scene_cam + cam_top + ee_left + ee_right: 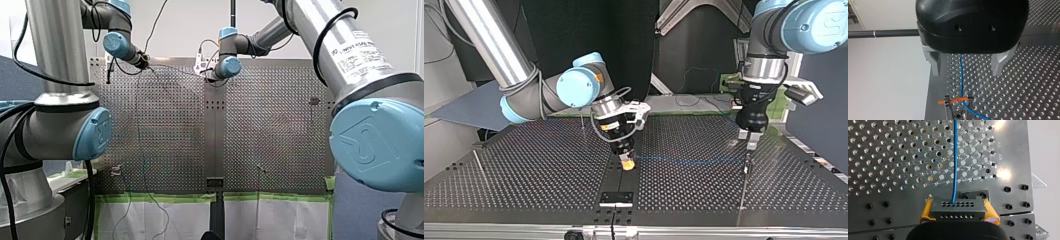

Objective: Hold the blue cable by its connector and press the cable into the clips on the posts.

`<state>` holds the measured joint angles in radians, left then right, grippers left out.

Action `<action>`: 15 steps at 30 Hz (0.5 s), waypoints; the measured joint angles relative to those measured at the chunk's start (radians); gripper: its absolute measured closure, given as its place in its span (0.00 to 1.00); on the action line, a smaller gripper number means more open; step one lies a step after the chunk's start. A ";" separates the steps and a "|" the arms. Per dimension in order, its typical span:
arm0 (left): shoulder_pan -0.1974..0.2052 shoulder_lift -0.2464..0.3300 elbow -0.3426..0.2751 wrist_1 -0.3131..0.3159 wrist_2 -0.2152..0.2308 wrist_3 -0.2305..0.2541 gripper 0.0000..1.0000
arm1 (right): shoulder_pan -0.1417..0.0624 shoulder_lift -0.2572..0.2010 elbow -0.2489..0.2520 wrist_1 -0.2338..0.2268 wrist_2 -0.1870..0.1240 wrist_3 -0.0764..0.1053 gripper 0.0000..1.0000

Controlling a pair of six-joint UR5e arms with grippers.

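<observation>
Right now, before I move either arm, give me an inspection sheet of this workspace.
Surface: perforated table, bare metal.
Job's things: blue cable runs straight from the black connector to a clip, lying between its prongs.
Clutter: nothing seen.
Grippers: right gripper shut on the connector with yellow pads; left gripper open, metal fingers astride the blue cable.
Cables: black hose looped on my right arm.
Surroundings: green tape along the table edge.
</observation>
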<state>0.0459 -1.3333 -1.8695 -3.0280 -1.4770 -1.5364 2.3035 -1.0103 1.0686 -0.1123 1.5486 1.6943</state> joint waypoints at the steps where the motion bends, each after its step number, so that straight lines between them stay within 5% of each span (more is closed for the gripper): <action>1: -0.001 0.000 0.000 -0.002 -0.006 0.000 0.00 | 0.000 0.000 0.000 0.000 0.000 0.000 1.00; 15: -0.017 0.001 0.000 -0.023 -0.080 -0.001 0.00 | 0.003 0.000 0.000 0.000 -0.001 -0.003 1.00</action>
<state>0.0287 -1.3321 -1.8696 -3.0514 -1.5566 -1.5379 2.3065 -1.0101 1.0686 -0.1121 1.5479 1.6913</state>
